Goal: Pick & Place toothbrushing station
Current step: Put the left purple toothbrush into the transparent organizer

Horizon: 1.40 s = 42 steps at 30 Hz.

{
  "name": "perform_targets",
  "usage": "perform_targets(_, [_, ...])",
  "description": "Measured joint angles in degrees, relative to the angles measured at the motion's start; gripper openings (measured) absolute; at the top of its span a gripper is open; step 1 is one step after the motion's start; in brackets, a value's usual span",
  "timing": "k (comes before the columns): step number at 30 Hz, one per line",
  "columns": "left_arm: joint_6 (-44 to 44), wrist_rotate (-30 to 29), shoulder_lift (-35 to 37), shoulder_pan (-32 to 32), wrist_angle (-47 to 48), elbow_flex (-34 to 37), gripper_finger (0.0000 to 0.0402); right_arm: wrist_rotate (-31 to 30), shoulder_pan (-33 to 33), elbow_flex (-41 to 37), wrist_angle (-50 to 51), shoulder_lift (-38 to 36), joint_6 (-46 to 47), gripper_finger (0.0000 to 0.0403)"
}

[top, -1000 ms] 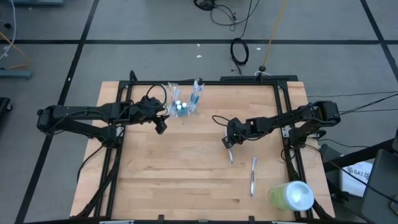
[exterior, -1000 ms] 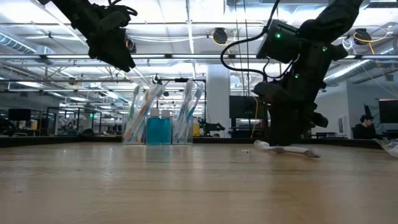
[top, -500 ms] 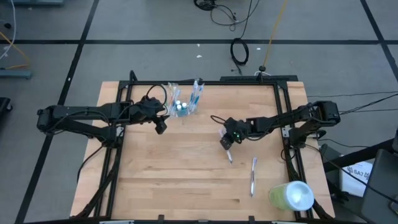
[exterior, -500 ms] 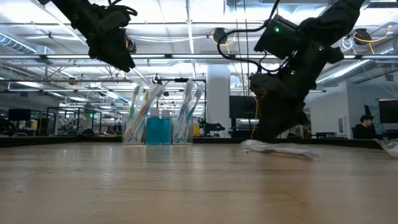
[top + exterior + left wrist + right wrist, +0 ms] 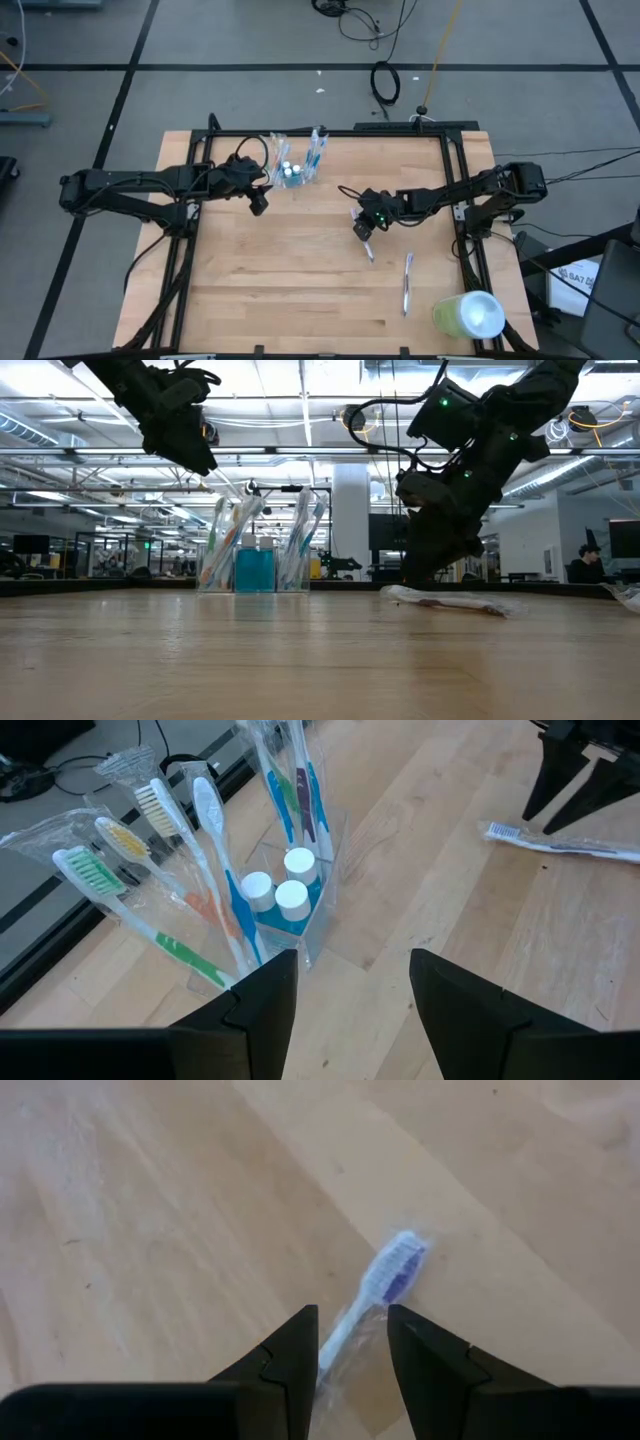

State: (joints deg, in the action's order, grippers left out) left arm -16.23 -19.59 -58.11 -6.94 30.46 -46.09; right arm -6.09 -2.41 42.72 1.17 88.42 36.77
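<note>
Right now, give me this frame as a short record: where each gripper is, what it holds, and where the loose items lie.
left gripper: open, empty, raised beside the cup
right gripper: fingers straddle one end of a wrapped toothbrush; grip cannot be told
cup: clear, upright at the table's far edge, holding toothbrushes and three white-capped tubes
second toothbrush: loose, flat on the table, near right
green cylinder: upright at the near right corner

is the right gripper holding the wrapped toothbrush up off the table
No, the toothbrush lies flat on the table, with the right gripper part open just over its head end.
</note>
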Motion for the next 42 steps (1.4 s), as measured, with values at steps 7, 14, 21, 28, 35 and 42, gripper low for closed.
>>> perform_targets(7, [0.0,0.0,0.0,0.0,-0.2,0.0,0.0202,-0.3,1.0,0.0,0.3,0.1,3.0,0.0114])
perform_targets(14, [-0.5,0.0,0.0,0.0,-0.3,0.0,0.0202,-1.3,2.9,0.1,-1.4,3.9,4.8,0.0114])
perform_targets(21, [-0.5,0.0,0.0,0.0,-0.3,0.0,0.0202,-1.8,3.0,0.2,-1.9,6.0,5.3,0.0110])
perform_targets(28, [-0.5,0.0,0.0,0.0,-0.3,0.0,0.0202,-2.0,2.9,0.1,-2.7,6.3,1.0,0.0047])
perform_targets(35, [-0.5,0.0,0.0,0.0,-0.3,0.0,0.0202,-1.3,2.2,0.0,-5.2,6.5,0.3,0.0008])
perform_targets(42, [-0.5,0.0,0.0,0.0,-1.1,0.0,0.0202,1.6,0.6,0.0,-17.2,4.6,-4.7,0.0001])
